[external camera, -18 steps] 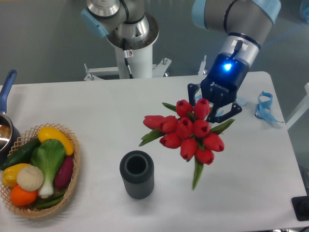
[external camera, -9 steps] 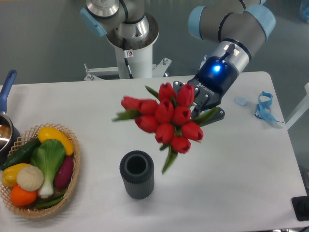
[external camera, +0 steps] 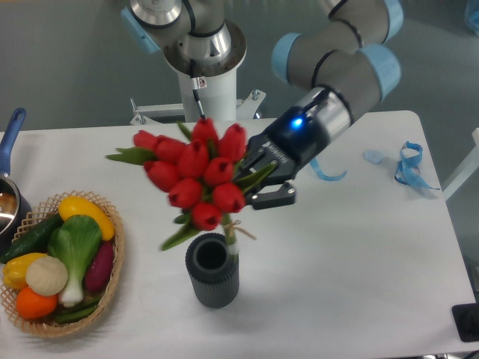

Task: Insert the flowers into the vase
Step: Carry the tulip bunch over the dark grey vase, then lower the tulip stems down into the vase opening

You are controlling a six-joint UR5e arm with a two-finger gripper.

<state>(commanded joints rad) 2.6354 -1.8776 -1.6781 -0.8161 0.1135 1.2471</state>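
Note:
The flowers (external camera: 196, 173), a bunch of red tulip buds with green leaves, hang in the air above the vase (external camera: 213, 270), a small dark grey ribbed cylinder standing on the white table. My gripper (external camera: 258, 179) is shut on the bunch from the right and holds it tilted, buds up and to the left. The pale stem end (external camera: 230, 241) points down and is still above the right side of the vase's mouth.
A wicker basket (external camera: 112, 265) of colourful vegetables sits at the left front. A blue-handled metal pot (external camera: 7, 191) stands at the left edge. Blue ribbon scraps (external camera: 410, 166) lie at the right rear. The arm's white base (external camera: 200, 71) stands behind the table.
The gripper has carried the flowers left and up, from right of the vase to over it. The stem end has yet to come down to the vase's mouth.

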